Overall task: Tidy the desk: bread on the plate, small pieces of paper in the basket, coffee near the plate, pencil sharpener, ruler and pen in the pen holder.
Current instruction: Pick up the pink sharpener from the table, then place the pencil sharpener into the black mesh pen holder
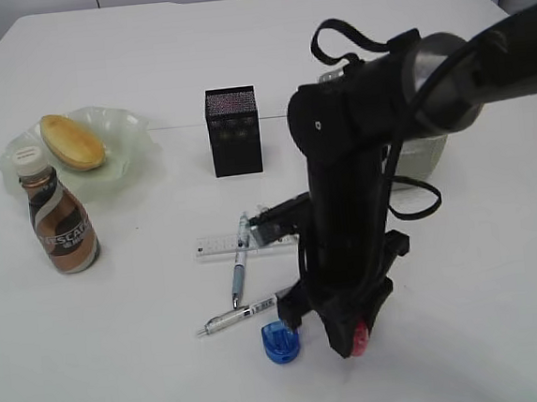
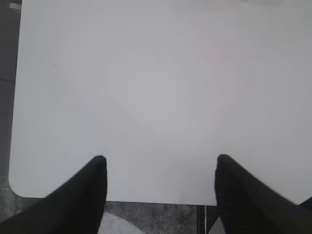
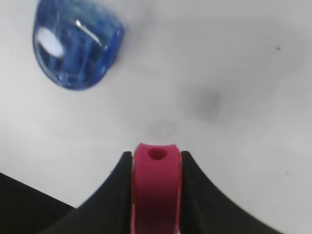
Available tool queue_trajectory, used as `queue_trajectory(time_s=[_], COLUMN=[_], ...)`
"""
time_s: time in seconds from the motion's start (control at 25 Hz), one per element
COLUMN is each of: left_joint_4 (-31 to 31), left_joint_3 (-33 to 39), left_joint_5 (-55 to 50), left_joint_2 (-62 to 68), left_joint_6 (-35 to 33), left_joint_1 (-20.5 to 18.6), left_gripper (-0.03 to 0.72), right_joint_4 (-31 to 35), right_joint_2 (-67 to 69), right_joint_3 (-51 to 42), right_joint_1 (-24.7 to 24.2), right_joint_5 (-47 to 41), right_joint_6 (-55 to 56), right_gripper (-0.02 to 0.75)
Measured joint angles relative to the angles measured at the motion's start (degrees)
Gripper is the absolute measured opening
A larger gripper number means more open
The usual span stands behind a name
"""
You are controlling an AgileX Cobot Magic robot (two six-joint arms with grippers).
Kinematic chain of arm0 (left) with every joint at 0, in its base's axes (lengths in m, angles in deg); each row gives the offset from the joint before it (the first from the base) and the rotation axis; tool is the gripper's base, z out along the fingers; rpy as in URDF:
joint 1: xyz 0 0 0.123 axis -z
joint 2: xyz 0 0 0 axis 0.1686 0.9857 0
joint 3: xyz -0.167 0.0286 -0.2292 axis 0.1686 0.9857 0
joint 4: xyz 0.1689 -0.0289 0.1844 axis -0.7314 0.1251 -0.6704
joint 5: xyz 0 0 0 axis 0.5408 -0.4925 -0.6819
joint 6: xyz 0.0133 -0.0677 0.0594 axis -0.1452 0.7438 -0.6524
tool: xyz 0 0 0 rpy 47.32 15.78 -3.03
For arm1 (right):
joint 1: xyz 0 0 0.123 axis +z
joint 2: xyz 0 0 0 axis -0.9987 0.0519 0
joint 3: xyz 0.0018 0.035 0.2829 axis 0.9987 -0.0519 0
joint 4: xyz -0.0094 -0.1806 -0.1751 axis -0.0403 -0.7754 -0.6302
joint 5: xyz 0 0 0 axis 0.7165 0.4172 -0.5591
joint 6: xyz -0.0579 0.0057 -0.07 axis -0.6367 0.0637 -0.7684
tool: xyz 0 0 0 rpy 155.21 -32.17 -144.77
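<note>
Matte black right arm [image 1: 344, 204] fills the frame's right of centre, grey-silver cuff [image 1: 445, 63] at upper right, black looped cables [image 1: 344, 39] (one hanging lower down).

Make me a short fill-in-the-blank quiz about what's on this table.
1. The bread lies on the pale-green ____.
2. The right tool is closed on a small ____-coloured pencil sharpener.
3. A second sharpener on the desk is ____ in colour.
4. The coffee bottle has a ____ cap.

Missing words: plate; red; blue; white
</note>
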Motion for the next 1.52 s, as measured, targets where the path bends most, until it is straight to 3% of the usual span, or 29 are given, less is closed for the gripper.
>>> queue_trajectory(time_s=[0.32, 0.6, 0.96, 1.24, 1.52], left_joint_4=[0.0, 0.0, 0.0, -1.2, -1.55], left_joint_3=[0.0, 0.0, 0.0, 0.0, 0.0], left_joint_5=[-1.11, -2.15, -2.29, -2.42, -1.85], left_joint_2=[0.0, 0.0, 0.0, 0.0, 0.0], left_joint_6=[0.12, 0.12, 0.15, 0.15, 0.15], left_joint_1=[0.0, 0.0, 0.0, 0.0, 0.0], left_gripper=[0.504, 0.481, 0.476, 0.476, 0.468], right_joint_4=[-0.4, -8.43, -13.67, -20.8, -21.62], right_joint_2=[0.1, 0.1, 0.54, 1.09, 1.22], right_joint_3=[11.64, 20.05, 21.19, 21.19, 21.19], right_joint_1=[0.0, 0.0, 0.0, 0.0, -4.31], right_joint_5=[-1.1, -0.82, 21.77, 33.63, 48.48], right_joint_6=[6.85, 7.88, 10.19, 10.29, 14.22], right_gripper=[0.151, 0.15, 0.149, 0.149, 0.149])
